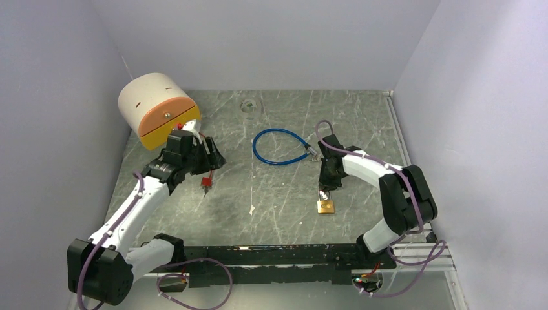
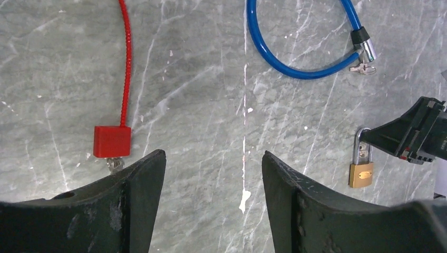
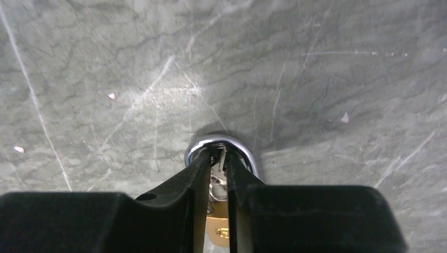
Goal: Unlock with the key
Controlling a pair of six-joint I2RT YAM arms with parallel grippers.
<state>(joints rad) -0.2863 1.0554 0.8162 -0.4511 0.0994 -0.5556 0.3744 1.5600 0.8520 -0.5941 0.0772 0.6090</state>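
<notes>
A small brass padlock [image 1: 326, 206] lies flat on the marble table, its chrome shackle [image 3: 246, 154] pointing away from the arm bases. My right gripper [image 1: 325, 186] is down at the shackle end. In the right wrist view its fingertips [image 3: 219, 153] sit inside the shackle's arch, nearly together, pinching a silver key [image 3: 220, 164], and the brass body [image 3: 219, 227] shows behind them. The left wrist view shows the padlock [image 2: 361, 171] at the far right under the right gripper's fingers [image 2: 416, 132]. My left gripper [image 2: 213, 155] hangs open over bare table with nothing between its fingers.
A red cable lock [image 2: 112, 141] with a key under it lies just left of my left gripper. A blue cable lock loop [image 1: 279, 147] with a key in its barrel [image 2: 363, 68] lies at mid-table. A white-and-orange cylinder [image 1: 157, 108] stands back left. Walls enclose three sides.
</notes>
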